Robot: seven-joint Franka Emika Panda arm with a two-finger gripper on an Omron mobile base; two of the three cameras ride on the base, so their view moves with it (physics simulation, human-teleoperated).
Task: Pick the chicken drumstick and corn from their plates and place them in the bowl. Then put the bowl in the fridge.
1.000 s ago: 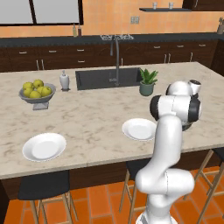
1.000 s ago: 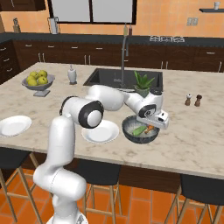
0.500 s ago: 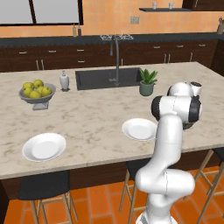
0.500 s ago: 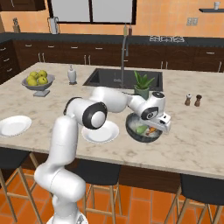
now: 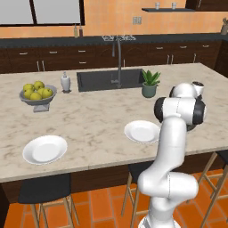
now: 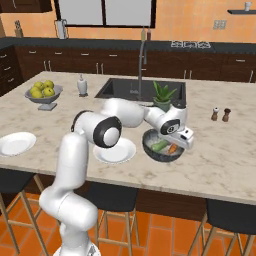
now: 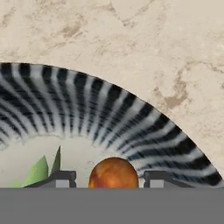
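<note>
A grey footed bowl of yellow-green apples (image 5: pixel 37 94) stands at the far left of the marble counter (image 5: pixel 93 120), with a small white soap bottle (image 5: pixel 65 82) just to its right. Right of the dark sink (image 5: pixel 109 80) and its tall faucet (image 5: pixel 118 58) sits a potted plant (image 5: pixel 150 83). Salt and pepper shakers (image 6: pixel 220 114) stand far right.

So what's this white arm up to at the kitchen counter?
The arm is reaching into a dark bowl on the counter, its gripper low over the food. The corn and the drumstick both lie in the bowl, and the fingers stand on either side of the drumstick without clearly pinching it. Both white plates are bare. The bowl has not yet gone to the fridge.
</note>
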